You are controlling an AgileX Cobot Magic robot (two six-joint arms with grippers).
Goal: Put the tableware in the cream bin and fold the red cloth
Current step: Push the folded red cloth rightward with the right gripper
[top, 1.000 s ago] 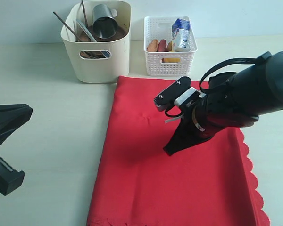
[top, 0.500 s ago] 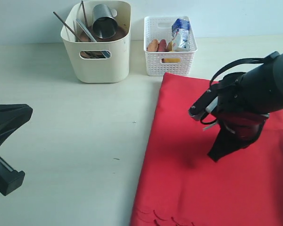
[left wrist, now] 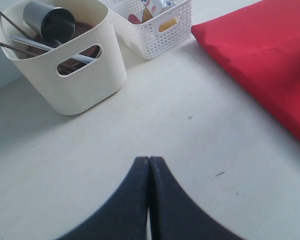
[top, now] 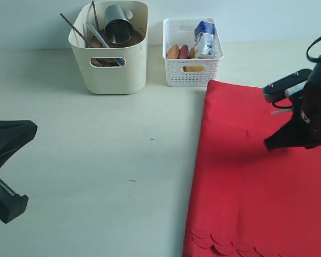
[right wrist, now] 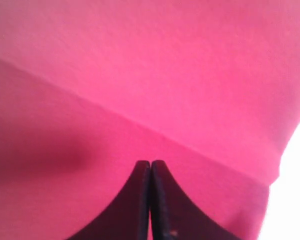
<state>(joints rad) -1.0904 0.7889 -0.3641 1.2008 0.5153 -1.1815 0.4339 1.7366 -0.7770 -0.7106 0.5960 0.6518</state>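
Exterior view: cream bin (top: pixel 115 75) stands at the far edge of the tabletop (top: pixel 96 160), left of the middle. It holds the steel cup (top: pixel 116 24) lying on its side, the dark chopsticks (top: pixel 75 27) and the table knife (top: pixel 99 36), both slanting out over the rim. The bowl, plate and spoon cannot be told apart inside. No tableware shows on the tabletop, so that half of the task reads as done. White lattice basket (top: pixel 192 67) with the milk carton (top: pixel 205 38) sits just beside the bin. Red cloth (top: pixel 241 187) lies flat on the right side of the tabletop, its far-left corner just beside the basket. Its long axis runs from the far edge to the near edge, and its scalloped edge (top: pixel 219 241) faces the near edge. Right gripper (top: pixel 272 142) points down at the cloth near its far end; whether it touches cannot be told. Left wrist view: left gripper (left wrist: pixel 149 167) has its jaws pressed together, holds nothing, and hangs over bare tabletop, well apart from the cloth and near the bin. Right wrist view: jaws pressed together with no fabric seen between them. A layer edge crosses the cloth on a slant, so it is judged already doubled once, and further folding is probably left.
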